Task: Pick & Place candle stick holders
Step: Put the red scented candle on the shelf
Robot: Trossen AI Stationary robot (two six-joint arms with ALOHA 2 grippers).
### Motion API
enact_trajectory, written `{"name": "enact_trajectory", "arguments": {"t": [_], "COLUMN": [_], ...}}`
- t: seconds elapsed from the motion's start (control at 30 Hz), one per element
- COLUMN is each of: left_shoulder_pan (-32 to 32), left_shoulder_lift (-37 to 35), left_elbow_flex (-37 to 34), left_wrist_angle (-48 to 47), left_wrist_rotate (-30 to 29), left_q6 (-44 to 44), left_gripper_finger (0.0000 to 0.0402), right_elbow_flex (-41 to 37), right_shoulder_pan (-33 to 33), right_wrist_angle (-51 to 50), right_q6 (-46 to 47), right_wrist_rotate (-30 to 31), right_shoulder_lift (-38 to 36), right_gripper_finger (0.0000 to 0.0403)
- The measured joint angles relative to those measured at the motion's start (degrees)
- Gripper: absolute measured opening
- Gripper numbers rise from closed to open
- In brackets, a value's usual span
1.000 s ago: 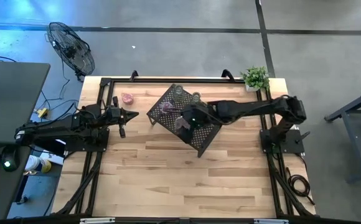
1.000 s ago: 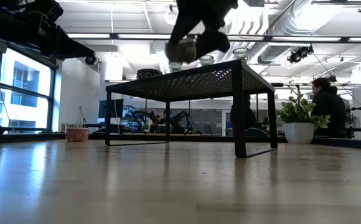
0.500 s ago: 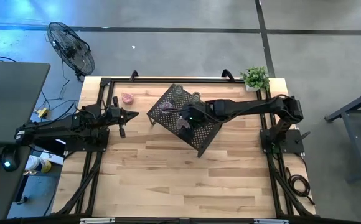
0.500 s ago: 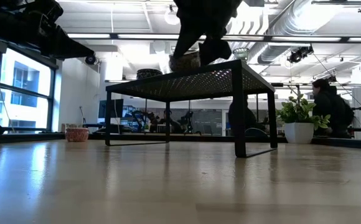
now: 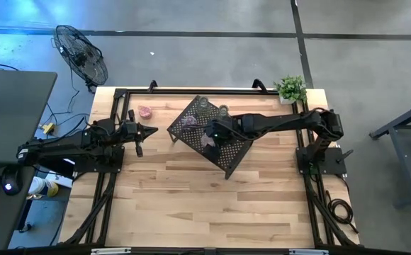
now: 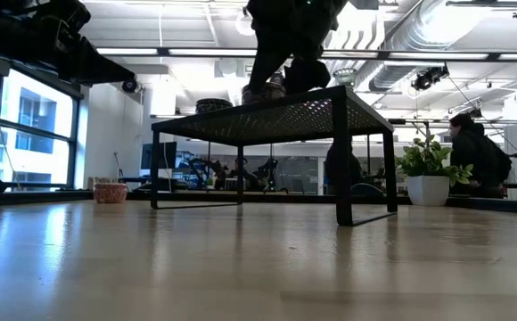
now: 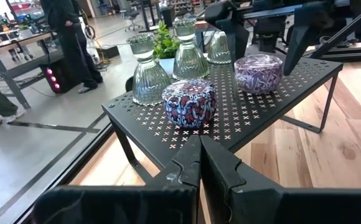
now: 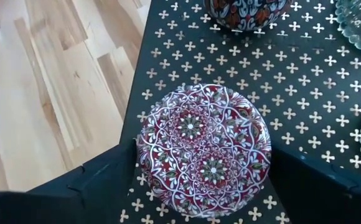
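Note:
A round holder with a red-and-white pattern [image 8: 204, 155] stands on the top of the black perforated rack [image 5: 227, 152], near the middle of its front-left edge. My right gripper [image 8: 203, 163] is over it, pointing steeply down, open, with one finger close on each side. Another patterned holder [image 7: 189, 102] and three clear glass ones [image 7: 148, 74] also stand on the rack. A pink holder [image 5: 144, 111] rests on the table at the far left. My left gripper [image 5: 149, 130] hovers shut, level, left of the rack. My right gripper's fingers [image 8: 106, 174] flank the holder's round wall [image 8: 144, 149] from above. Whether they touch it, I cannot tell. The holder stands upright on the rack's top.
A small potted plant [image 5: 290, 88] stands at the table's far right corner. The bare wooden table top [image 5: 205, 205] stretches from the rack to the near edge. People show in the room beyond the table [image 6: 472, 147].
My right gripper has come down with the patterned holder. The holder was lifted clear above the rack and now stands on the rack's top.

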Motion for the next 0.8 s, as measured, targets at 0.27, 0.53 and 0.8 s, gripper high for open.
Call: {"name": "enact_trajectory", "arguments": {"t": [0.27, 0.53, 0.8], "left_shoulder_pan": [0.0, 0.0, 0.0], "left_shoulder_lift": [0.0, 0.0, 0.0], "left_elbow_flex": [0.0, 0.0, 0.0], "left_wrist_angle": [0.0, 0.0, -0.1], "left_wrist_rotate": [0.0, 0.0, 0.0], "left_q6": [-0.1, -0.1, -0.1], "left_gripper_finger": [0.0001, 0.0001, 0.0001], "right_elbow_flex": [0.0, 0.0, 1.8], "right_shoulder_pan": [0.0, 0.0, 1.1], "right_wrist_angle": [0.0, 0.9, 0.6], "right_q6": [-3.5, -6.6, -12.7], "right_wrist_rotate": [2.0, 3.0, 6.9], "right_shoulder_lift": [0.0, -0.1, -0.1], "right_gripper_finger": [0.0337, 0.0338, 0.0338]}}
